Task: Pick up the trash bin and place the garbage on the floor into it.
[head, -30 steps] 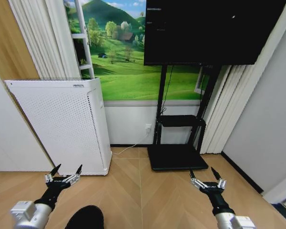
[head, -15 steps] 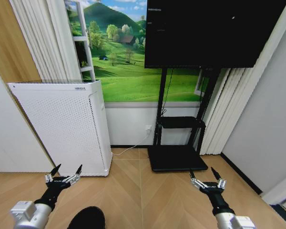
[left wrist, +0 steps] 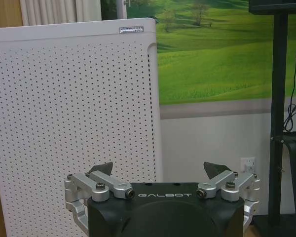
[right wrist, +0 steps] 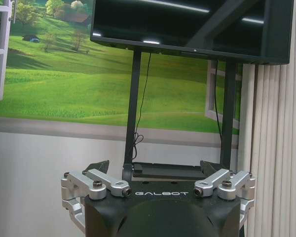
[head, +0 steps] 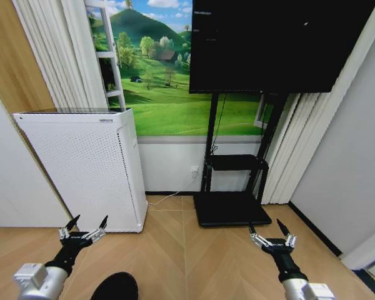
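The trash bin and the garbage are out of view. In the head view my left gripper [head: 87,222] hangs open over the wooden floor at the lower left, just in front of the white air purifier [head: 81,169]. My right gripper [head: 265,226] is open at the lower right, near the black base of the TV stand [head: 228,206]. The left wrist view has the left gripper [left wrist: 160,170] open and holding nothing, facing the purifier [left wrist: 74,123]. My right gripper [right wrist: 155,167] is open and holding nothing in the right wrist view, facing the TV stand [right wrist: 133,113].
A large black screen [head: 281,40] sits on the stand against a wall with a green landscape picture [head: 169,94]. White curtains [head: 56,56] hang at the left and a grey wall [head: 344,162] closes the right. A dark rounded shape [head: 115,286] lies at the bottom edge; I cannot tell what it is.
The whole head picture has shifted slightly right and down, so the camera has moved. Both grippers keep the same place in the picture and stay open.
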Controlling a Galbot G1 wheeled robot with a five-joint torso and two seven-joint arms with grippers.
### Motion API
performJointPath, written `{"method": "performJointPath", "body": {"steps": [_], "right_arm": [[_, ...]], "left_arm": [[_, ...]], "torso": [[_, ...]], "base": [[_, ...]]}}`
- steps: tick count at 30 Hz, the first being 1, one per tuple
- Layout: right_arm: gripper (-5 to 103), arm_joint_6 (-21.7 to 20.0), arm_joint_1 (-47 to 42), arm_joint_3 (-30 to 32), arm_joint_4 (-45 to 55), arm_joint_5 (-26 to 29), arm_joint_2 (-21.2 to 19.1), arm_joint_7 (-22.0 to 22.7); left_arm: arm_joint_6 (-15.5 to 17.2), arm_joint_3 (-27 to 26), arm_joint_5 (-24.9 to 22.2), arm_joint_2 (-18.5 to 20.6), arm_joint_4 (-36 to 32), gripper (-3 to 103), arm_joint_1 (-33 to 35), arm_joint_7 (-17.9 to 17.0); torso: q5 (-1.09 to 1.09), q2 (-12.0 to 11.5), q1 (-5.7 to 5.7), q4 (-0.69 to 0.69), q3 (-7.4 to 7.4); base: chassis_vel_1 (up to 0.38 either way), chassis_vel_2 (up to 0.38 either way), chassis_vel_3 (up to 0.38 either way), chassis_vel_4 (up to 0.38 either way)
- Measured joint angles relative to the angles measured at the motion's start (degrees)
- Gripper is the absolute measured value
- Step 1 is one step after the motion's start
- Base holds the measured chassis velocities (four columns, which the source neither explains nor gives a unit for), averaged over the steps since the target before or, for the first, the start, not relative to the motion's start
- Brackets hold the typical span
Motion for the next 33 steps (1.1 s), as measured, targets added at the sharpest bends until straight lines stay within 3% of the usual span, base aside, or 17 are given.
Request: {"method": "performJointPath", "body": {"steps": [23, 33], "right_arm": [[100, 0.00, 0.00, 0.00, 0.00, 0.00, 0.00, 0.00], [100, 0.00, 0.00, 0.00, 0.00, 0.00, 0.00, 0.00]], "left_arm": [[0.00, 0.00, 0.00, 0.00, 0.00, 100, 0.00, 0.00], [0.00, 0.00, 0.00, 0.00, 0.00, 100, 0.00, 0.00]], "torso": [[0.00, 5.91, 2.45, -0.01, 3.45], [0.00, 7.01, 2.91, 0.00, 4.08]], "base": [[0.000, 0.000, 0.000, 0.000], [0.008, 0.011, 0.015, 0.007]]}}
